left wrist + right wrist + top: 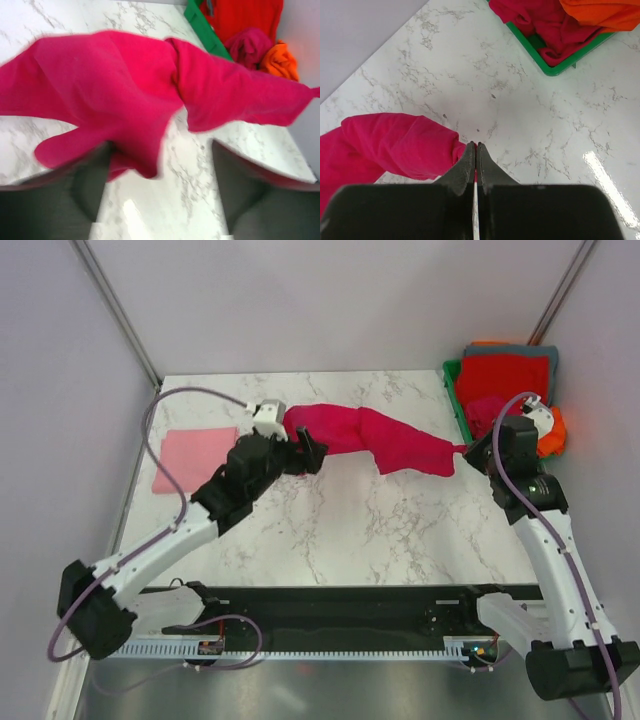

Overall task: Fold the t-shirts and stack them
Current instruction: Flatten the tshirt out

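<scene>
One crimson t-shirt (370, 435) — right claw (475, 148) pinches its corner, left claw (161, 155) parted, touching cloth.

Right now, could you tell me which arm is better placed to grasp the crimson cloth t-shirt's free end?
Left, likely: left gripper stands open at that end; right gripper is shut on the crimson t-shirt's other corner.
</scene>
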`<action>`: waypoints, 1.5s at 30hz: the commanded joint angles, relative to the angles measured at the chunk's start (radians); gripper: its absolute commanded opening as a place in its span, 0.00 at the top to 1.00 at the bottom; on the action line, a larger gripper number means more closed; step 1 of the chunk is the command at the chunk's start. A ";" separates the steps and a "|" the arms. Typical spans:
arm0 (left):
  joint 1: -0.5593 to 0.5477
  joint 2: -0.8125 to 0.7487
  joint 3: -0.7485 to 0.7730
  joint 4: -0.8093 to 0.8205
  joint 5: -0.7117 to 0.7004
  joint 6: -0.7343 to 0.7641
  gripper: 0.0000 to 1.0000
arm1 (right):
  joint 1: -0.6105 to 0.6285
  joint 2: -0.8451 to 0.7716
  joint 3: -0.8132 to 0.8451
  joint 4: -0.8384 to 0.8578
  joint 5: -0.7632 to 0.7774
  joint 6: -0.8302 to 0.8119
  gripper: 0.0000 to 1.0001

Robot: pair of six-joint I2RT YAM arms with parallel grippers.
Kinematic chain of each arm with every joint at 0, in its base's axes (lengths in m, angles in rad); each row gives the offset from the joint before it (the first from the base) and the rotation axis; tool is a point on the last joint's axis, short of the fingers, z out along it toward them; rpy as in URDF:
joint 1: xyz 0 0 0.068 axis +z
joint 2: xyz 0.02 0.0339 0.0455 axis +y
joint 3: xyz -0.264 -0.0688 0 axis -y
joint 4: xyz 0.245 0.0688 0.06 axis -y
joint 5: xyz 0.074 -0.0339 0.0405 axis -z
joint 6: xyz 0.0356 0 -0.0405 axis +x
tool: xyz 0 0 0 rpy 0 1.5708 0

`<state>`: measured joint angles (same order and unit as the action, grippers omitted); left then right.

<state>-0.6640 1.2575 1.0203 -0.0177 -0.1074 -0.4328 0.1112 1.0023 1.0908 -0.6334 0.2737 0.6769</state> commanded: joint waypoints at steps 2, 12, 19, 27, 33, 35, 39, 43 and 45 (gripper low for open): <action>-0.112 -0.185 -0.293 0.084 -0.258 -0.098 0.00 | -0.010 -0.070 -0.107 0.014 -0.010 0.021 1.00; -0.068 -0.133 -0.223 -0.008 -0.310 -0.113 0.00 | -0.011 -0.074 -0.253 0.083 0.010 -0.008 1.00; 0.127 0.239 0.062 -0.183 -0.062 -0.161 0.04 | -0.011 -0.088 -0.270 0.083 0.030 -0.028 1.00; 0.211 0.663 0.520 -0.507 -0.035 -0.112 0.30 | -0.011 -0.102 -0.272 0.087 0.016 -0.027 1.00; 0.231 0.758 0.587 -0.565 -0.002 -0.158 0.28 | -0.010 -0.100 -0.278 0.095 0.004 -0.027 1.00; 0.242 0.775 0.583 -0.567 0.018 -0.178 0.29 | -0.011 -0.102 -0.279 0.098 0.004 -0.025 1.00; 0.256 0.799 0.575 -0.565 0.046 -0.196 0.33 | -0.011 -0.100 -0.282 0.103 0.004 -0.023 1.00; 0.270 0.830 0.599 -0.553 0.074 -0.175 0.68 | -0.011 -0.096 -0.290 0.110 0.001 -0.022 1.00; 0.279 0.853 0.615 -0.553 0.087 -0.167 0.83 | -0.010 -0.093 -0.290 0.112 0.001 -0.023 1.00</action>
<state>-0.3973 2.0827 1.5787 -0.5751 -0.0601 -0.5987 0.1028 0.9150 0.8074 -0.5629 0.2810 0.6579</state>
